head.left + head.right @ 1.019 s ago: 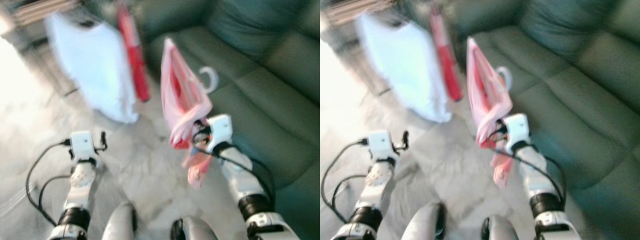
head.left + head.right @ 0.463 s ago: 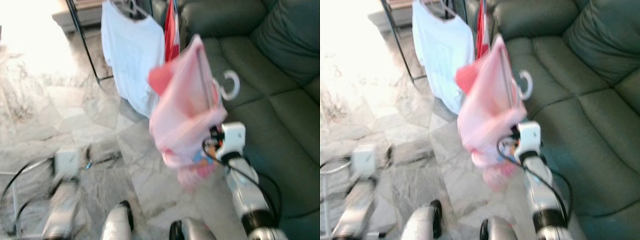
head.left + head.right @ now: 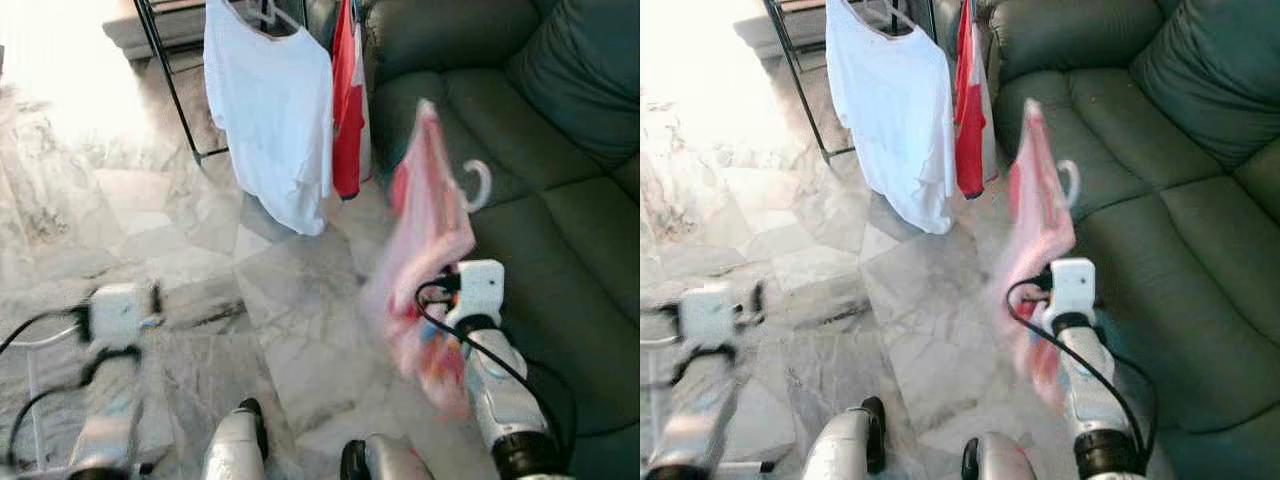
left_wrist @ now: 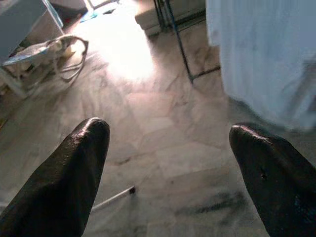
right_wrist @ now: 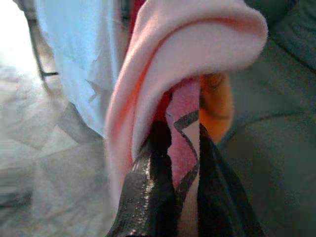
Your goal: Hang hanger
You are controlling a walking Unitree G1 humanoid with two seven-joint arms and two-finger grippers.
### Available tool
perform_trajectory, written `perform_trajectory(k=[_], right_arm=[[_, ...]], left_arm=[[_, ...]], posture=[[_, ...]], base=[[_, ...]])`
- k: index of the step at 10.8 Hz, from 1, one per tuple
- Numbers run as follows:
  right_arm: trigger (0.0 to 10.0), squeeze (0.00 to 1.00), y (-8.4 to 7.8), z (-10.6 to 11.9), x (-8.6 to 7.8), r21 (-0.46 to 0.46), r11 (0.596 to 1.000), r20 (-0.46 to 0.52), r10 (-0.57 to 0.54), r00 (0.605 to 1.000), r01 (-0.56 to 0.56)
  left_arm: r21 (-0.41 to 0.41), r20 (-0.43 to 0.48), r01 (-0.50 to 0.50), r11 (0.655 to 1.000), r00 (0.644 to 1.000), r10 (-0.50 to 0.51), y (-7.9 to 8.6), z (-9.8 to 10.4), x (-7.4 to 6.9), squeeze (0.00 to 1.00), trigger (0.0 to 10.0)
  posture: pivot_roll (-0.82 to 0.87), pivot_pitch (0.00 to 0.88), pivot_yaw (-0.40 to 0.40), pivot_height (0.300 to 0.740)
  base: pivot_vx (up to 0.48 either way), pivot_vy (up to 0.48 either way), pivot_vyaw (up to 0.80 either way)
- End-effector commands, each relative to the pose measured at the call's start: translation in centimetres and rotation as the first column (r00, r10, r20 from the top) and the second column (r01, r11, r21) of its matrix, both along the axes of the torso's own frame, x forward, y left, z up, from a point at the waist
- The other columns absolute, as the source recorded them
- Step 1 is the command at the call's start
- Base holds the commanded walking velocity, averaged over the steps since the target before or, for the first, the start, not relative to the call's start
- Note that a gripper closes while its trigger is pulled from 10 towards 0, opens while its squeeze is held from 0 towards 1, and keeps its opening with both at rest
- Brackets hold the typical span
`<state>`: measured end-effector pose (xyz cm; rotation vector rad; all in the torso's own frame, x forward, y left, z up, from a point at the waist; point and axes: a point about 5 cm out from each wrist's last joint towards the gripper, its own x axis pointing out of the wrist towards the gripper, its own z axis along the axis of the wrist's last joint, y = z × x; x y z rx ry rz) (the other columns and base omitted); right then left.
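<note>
At the centre right of the frame, the right gripper (image 5: 180, 148) fingers hold the pink garment (image 3: 425, 240) on its hanger (image 3: 476, 185), not yet on the rack (image 3: 165, 70); left gripper (image 4: 173, 163) fingers are wide.

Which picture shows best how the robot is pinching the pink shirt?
The right wrist view: the right gripper is shut on the pink shirt, fabric pinched between both fingers. The eye views show the whole shirt dangling with its white hanger hook, beside the green sofa.
</note>
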<state>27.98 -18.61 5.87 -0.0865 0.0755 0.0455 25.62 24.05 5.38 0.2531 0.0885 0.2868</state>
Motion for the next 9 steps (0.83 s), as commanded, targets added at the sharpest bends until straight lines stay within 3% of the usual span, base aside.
perform_trajectory(k=[1,4,5,9], right_arm=[[10.0,0.00,0.8,1.6,0.6,0.016,0.999,0.058,0.030,0.998,-0.031],[10.0,0.00,1.4,2.0,0.4,0.050,0.998,0.086,0.038,0.996,-0.042],[10.0,0.00,2.3,2.1,0.3,0.136,0.989,0.083,0.043,0.996,-0.054],[10.0,0.00,2.6,1.2,-0.8,0.115,0.992,0.060,0.054,0.997,-0.060]], left_arm=[[0.007,0.005,-0.019,1.000,1.000,0.019,0.1,0.4,0.1,0.00,10.0],[-0.021,0.030,-0.079,0.997,0.996,0.079,-0.6,0.7,-1.0,0.00,10.0],[-0.026,0.009,-0.085,0.996,0.996,0.085,-0.9,0.2,-1.7,0.00,10.0],[-0.018,0.015,-0.032,0.999,0.999,0.032,-1.6,0.7,-0.5,0.00,10.0]], posture=[[0.01,0.200,-0.032,0.740],[0.05,0.233,-0.042,0.740],[0.05,0.246,-0.036,0.740],[0.02,0.192,-0.042,0.740]], base=[[0.000,0.000,0.80],[0.000,0.000,0.80],[0.000,0.000,0.79],[0.000,0.000,0.79]])
